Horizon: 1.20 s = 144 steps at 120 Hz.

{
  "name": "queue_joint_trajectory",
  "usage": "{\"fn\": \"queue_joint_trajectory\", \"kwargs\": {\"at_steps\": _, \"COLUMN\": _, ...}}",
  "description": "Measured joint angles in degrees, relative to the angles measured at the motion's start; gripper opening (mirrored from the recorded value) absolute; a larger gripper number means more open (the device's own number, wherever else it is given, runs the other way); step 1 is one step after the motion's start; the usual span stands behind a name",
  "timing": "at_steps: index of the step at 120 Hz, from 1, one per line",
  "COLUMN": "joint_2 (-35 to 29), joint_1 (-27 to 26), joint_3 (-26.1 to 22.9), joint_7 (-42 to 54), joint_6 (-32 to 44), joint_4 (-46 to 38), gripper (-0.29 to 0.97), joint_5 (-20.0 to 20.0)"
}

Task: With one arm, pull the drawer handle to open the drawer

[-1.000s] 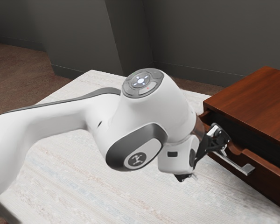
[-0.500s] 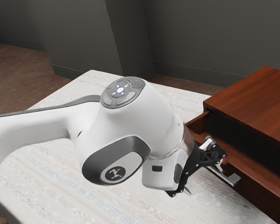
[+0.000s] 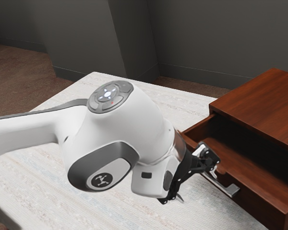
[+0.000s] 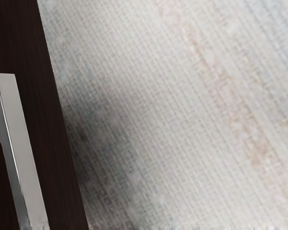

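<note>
One tool (image 3: 209,165) | open, one finger hooked behind handle's far end | drawer (image 3: 245,167) partly out of cabinet (image 3: 264,100)

In the exterior view, the table (image 3: 53,191) spreads from the centre toward seven o'clock, with the walls (image 3: 206,33) behind it at twelve. The cabinet (image 3: 264,100) stands on the table at three o'clock. The drawer (image 3: 240,167) juts out of the cabinet toward eight o'clock, and the handle (image 3: 224,184) lies along the drawer's front. The arm (image 3: 120,139) comes in from nine o'clock, above the table. The gripper (image 3: 209,160) sits at the handle's ten o'clock end, one finger on either side of it. In the wrist view, the handle (image 4: 12,153) lies against the drawer front (image 4: 43,120), with the table (image 4: 182,120) beyond it at three o'clock.
</note>
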Motion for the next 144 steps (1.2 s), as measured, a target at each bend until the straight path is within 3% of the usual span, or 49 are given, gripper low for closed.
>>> {"fn": "queue_joint_trajectory", "kwargs": {"at_steps": 57, "joint_2": -3.38, "joint_1": -2.41, "joint_3": -0.10, "joint_7": -0.88, "joint_6": -9.55, "joint_4": -0.15, "gripper": 0.68, "joint_5": 6.99}}
{"fn": "queue_joint_trajectory", "kwargs": {"at_steps": 94, "joint_2": -4.94, "joint_1": -2.84, "joint_3": 0.00, "joint_7": -1.76, "joint_6": -13.73, "joint_4": -1.18, "gripper": 0.68, "joint_5": 9.10}}
{"fn": "queue_joint_trajectory", "kwargs": {"at_steps": 120, "joint_2": -5.52, "joint_1": -2.93, "joint_3": 0.01, "joint_7": -2.31, "joint_6": -15.02, "joint_4": -1.32, "gripper": 0.63, "joint_5": 9.84}}
{"fn": "queue_joint_trajectory", "kwargs": {"at_steps": 144, "joint_2": -6.81, "joint_1": -2.90, "joint_3": 0.08, "joint_7": -2.66, "joint_6": -15.71, "joint_4": -0.89, "gripper": 0.52, "joint_5": 9.95}}
